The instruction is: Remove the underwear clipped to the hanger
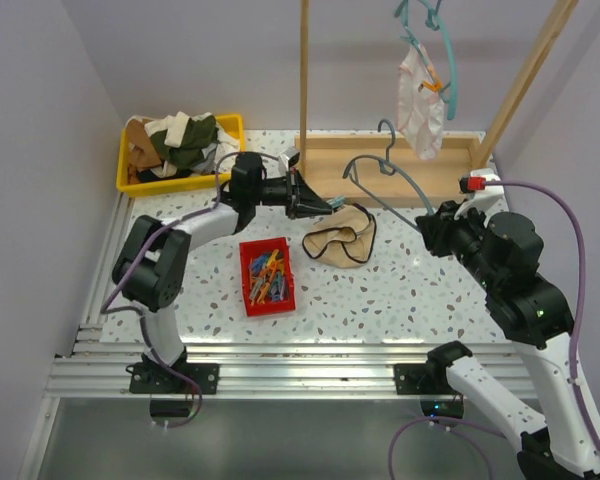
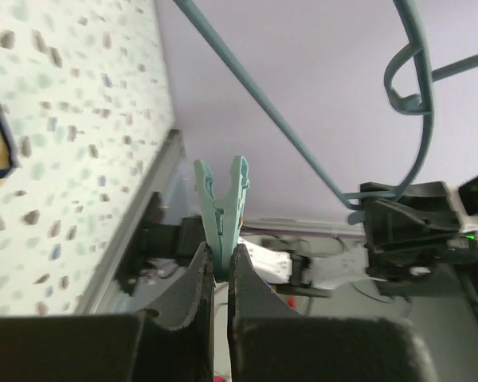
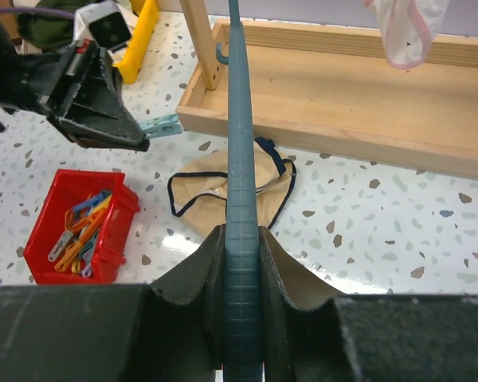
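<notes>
Teal clothespin sat pinched between the pressed-together fingers of the left gripper, held above the speckled table. Opposite, the right gripper was clamped on the grey-blue hanger, whose bar ran straight away from it toward the wooden rack. Beneath that hanger lay the beige briefs, loose on the table and crumpled flat, long axis roughly left to right in the overhead view, so half the job looked done. The white-pink pair had yet to come off. It hung from a second, teal hanger on the rack by an orange clip, long axis vertical, tapering downward.
</notes>
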Controlling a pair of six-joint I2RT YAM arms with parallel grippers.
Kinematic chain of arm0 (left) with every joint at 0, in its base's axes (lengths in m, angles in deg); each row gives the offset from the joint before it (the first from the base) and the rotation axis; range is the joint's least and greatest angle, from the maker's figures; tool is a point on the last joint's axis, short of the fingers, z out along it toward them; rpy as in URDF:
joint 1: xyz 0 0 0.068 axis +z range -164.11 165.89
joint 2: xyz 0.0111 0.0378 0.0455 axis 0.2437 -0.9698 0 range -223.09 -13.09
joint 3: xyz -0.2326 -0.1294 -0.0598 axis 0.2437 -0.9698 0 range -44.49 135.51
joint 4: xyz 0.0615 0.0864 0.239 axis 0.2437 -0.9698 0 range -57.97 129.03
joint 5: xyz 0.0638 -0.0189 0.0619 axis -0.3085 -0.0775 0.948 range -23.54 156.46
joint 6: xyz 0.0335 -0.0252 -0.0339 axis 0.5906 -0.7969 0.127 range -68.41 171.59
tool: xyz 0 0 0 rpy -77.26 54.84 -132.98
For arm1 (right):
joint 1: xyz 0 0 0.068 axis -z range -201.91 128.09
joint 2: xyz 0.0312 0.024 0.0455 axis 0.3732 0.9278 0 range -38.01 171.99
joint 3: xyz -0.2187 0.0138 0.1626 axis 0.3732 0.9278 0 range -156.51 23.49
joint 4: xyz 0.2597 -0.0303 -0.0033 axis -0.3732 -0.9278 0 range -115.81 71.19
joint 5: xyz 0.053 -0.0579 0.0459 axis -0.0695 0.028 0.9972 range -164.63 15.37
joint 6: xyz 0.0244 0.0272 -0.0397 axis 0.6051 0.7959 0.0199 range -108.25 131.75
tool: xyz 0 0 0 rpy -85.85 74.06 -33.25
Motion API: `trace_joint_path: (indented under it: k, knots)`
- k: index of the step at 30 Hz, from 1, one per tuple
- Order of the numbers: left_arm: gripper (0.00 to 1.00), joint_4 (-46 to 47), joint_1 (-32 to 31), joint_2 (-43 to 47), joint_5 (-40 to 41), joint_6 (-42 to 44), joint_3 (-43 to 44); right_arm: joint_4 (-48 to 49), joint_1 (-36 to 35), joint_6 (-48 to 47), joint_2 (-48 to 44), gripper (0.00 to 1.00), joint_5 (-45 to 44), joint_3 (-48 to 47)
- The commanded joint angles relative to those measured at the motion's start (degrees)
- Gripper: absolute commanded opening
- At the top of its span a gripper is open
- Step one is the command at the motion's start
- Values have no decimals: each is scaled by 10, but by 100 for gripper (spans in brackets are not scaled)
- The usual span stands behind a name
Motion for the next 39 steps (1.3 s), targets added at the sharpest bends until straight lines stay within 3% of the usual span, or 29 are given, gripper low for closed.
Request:
trace_joint_path:
  k: [1,4,7,13,24,39]
  knots:
    - [0,-376,26,109,43,341,29,18,1,7,-1,0,11,-3]
    - [0,-529,29,162,122,476,40,16,1,10,2,0,26,0]
    - [0,-534,31,229,152,489,5,33,0,22,9,0,23,6]
    - [0,-540,31,266,157,493,-29,117,1,26,54,0,-14,-30]
    - [0,-649,31,358,231,576,-44,279,1,45,263,0,-69,-206]
    - [0,-672,31,405,318,638,-152,336,1,26,363,0,-95,-314]
